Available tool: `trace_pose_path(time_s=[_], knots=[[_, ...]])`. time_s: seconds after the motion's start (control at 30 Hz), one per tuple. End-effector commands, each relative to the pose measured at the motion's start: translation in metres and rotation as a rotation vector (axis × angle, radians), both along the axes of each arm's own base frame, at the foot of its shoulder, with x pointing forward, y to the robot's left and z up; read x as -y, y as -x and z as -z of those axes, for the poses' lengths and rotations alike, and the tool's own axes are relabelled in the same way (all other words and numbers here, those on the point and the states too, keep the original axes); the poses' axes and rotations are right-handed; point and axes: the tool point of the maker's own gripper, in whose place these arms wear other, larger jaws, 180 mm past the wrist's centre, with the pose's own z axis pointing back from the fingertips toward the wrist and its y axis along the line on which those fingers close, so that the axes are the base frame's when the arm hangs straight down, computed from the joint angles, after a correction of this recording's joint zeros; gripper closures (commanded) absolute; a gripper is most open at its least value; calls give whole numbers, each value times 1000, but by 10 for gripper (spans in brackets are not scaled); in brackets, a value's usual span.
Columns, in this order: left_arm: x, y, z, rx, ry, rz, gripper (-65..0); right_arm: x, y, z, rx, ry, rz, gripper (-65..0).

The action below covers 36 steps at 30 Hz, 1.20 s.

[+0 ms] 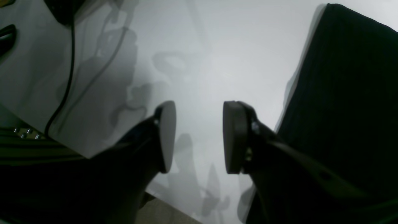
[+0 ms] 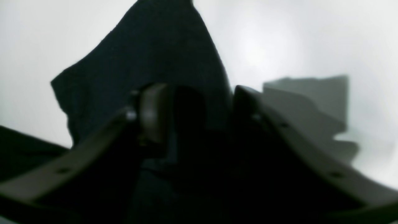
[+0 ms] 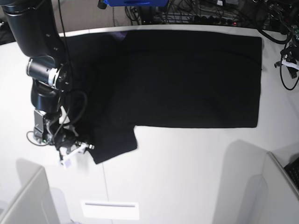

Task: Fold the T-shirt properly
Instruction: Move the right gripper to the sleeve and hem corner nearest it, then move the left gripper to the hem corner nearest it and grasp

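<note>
Now | left end effector open | right end effector closing on T-shirt sleeve

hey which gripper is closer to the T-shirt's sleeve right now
Right. The right gripper is at the sleeve, with cloth between its jaws. The left gripper hangs open over bare table, beside the T-shirt.

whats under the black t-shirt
The T-shirt lies spread on the white table, which shows bare all around it. Whatever sits beneath the cloth is covered. Any print on its underside cannot be seen either.
</note>
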Motion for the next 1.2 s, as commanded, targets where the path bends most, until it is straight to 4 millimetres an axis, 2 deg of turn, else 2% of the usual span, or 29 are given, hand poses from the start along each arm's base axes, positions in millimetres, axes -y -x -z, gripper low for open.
trace_pose_path(time_s=[0.0, 0.13, 0.23, 0.27, 0.37, 0.43, 0.63, 0.7, 0.83, 0.93, 1.03, 1.17], knots=[[-4, -6, -13, 34, -34, 9, -244, 3, -10, -11, 29, 9, -1, -221], [-4, -8, -14, 41, -33, 8, -245, 5, -6, -5, 32, 11, 8, -111], [-5, -18, -19, 71, -33, 4, -250, 5, -6, -5, 31, 11, 8, 0], [-6, -22, -19, 79, -27, 3, -250, 5, -6, -5, 30, 12, 10, 0], [-4, -50, -17, 60, -19, 62, -250, 5, -6, -5, 29, 12, 8, 0], [-4, -70, -3, -6, 5, 95, -250, 5, -6, -6, 29, 12, 8, 0], [-21, -126, 30, -145, 53, 77, -248, 4, -6, -6, 28, 12, 7, 0], [-18, -146, 40, -186, 75, 98, -248, 4, -6, -6, 28, 12, 7, 0], [0, -186, 57, -154, 122, 166, -247, 4, -6, -6, 28, 12, 7, 0], [10, -200, 75, -166, 160, 202, -248, 4, -6, -5, 26, 12, 7, 0], [19, -203, 88, -186, 208, 208, -250, 4, -6, -5, 26, 12, 7, 0], [22, -208, 90, -168, 208, 216, -250, 4, -6, -5, 26, 12, 7, 0]])
